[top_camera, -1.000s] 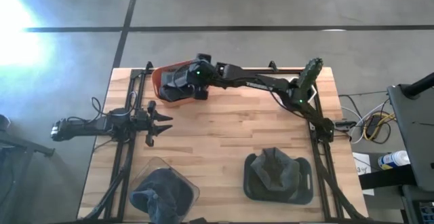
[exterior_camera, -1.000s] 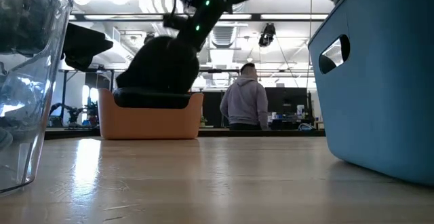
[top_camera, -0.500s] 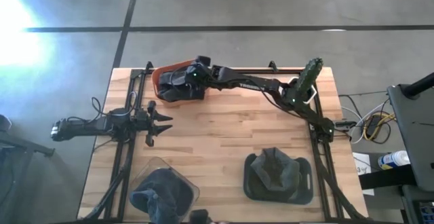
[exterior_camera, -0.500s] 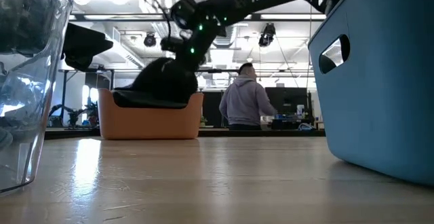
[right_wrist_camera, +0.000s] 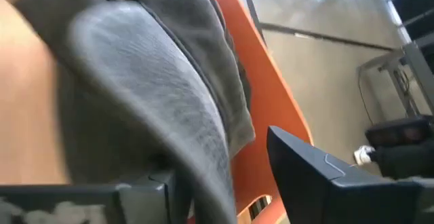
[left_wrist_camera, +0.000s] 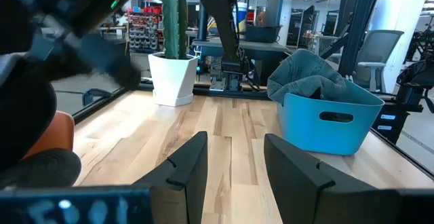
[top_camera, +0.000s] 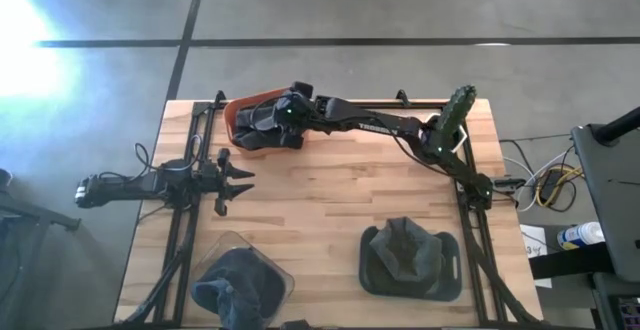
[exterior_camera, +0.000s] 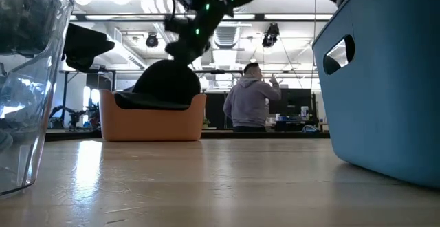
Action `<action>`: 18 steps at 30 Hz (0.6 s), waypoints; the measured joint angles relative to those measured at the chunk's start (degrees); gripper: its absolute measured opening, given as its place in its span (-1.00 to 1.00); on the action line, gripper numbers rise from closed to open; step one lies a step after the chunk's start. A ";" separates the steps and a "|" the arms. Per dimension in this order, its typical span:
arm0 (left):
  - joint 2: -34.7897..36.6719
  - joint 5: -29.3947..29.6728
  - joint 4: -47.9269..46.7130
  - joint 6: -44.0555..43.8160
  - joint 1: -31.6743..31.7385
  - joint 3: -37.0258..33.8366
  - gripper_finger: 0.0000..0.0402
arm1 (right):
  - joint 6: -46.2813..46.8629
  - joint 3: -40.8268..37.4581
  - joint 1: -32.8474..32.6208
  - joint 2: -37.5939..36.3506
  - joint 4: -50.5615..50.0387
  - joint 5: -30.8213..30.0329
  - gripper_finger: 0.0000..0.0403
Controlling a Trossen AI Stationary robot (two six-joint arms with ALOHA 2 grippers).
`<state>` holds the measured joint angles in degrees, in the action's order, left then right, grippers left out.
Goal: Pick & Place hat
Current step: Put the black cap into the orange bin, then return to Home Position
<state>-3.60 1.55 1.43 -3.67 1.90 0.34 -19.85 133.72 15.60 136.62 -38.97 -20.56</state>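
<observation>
Your work surface is a light butcher-block wood table (top_camera: 320, 210) on a grey concrete floor w/ dark seam lines; strong glare hits the floor at the far left of the high view. In the low view the room behind is a big open lab: bright ceiling lights, ducting, monitors, and a person in a grey hoodie (exterior_camera: 247, 103) standing back to the camera w/ one hand raised. On the table you've got an orange bin (top_camera: 243, 122) at the far edge, left of centre, w/ a dark hat (exterior_camera: 166, 84) sitting in it, its dome rising above the rim. A blue bin (exterior_camera: 385, 76) w/ grey fabric heaped inside sits at the near right, and a clear container (top_camera: 237, 278) holding more dark cloth sits at the near left. A white planter (left_wrist_camera: 172, 75) w/ a green cactus stands at the far right corner. Your right gripper (top_camera: 277, 120) reaches across the far side and hangs over the orange bin, just above the hat; in the right wrist view its fingers (right_wrist_camera: 319, 173) stand apart w/ the grey fabric filling the space in front, and in the low view the gripper sits just clear of the hat's top, so it isn't clamped on anything. Your left gripper (top_camera: 238, 178) waits low over the left side of the table, pointing toward the middle, fingers (left_wrist_camera: 186, 166) spread apart, nothing between them.
</observation>
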 joint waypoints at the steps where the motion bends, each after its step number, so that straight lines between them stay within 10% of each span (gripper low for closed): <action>1: 0.00 -0.01 0.00 -0.01 -0.01 0.00 -0.30 | 0.36 0.05 -0.33 -0.71 -0.32 0.06 -0.12; 7: 0.00 0.00 0.00 -0.01 0.00 0.00 -0.30 | 3.61 -0.03 -1.82 -5.69 -7.07 1.50 -0.02; 14: 0.00 0.00 0.00 0.01 0.00 0.00 -0.30 | 6.32 -0.05 -2.69 -17.09 -16.86 28.82 -0.01; 18: 0.00 -0.01 0.00 0.01 0.00 0.00 -0.30 | 9.67 -2.32 -2.75 -24.90 -21.05 33.08 -0.01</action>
<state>-3.60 1.55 1.43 -3.66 1.90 0.34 -10.19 131.40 12.85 111.72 -60.02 12.51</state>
